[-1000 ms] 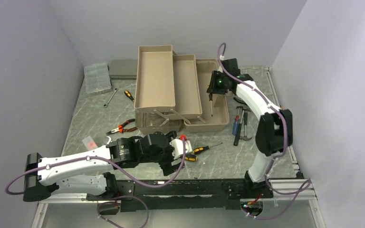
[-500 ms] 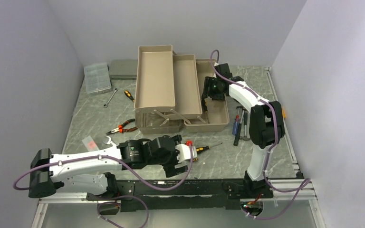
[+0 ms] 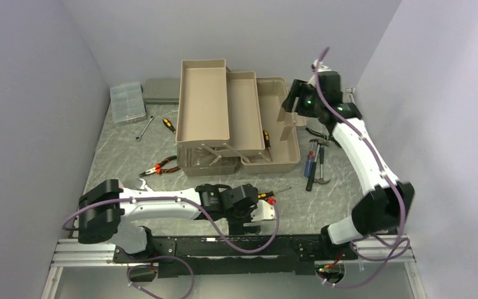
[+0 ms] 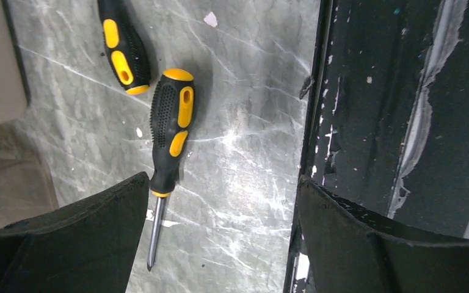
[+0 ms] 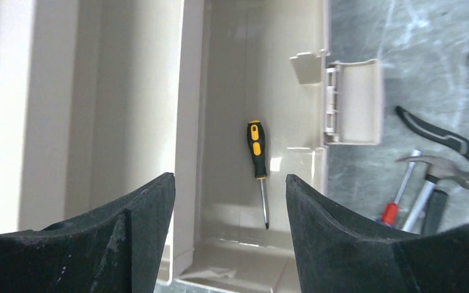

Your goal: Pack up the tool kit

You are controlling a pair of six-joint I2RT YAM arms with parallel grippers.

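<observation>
The right hand point(image 5: 230, 201) hangs released above the toolbox point(image 5: 232, 73), where a screwdriver point(image 5: 257, 152) lies. The left hand point(image 4: 220, 213), also released, hangs over a second screwdriver point(image 4: 171, 131) on the surface point(image 4: 250, 91).

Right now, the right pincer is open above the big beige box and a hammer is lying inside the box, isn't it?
Not quite. What lies inside the big beige box is a yellow-and-black screwdriver, not a hammer. The right pincer is indeed open above the box. The right wrist view shows this.
</observation>
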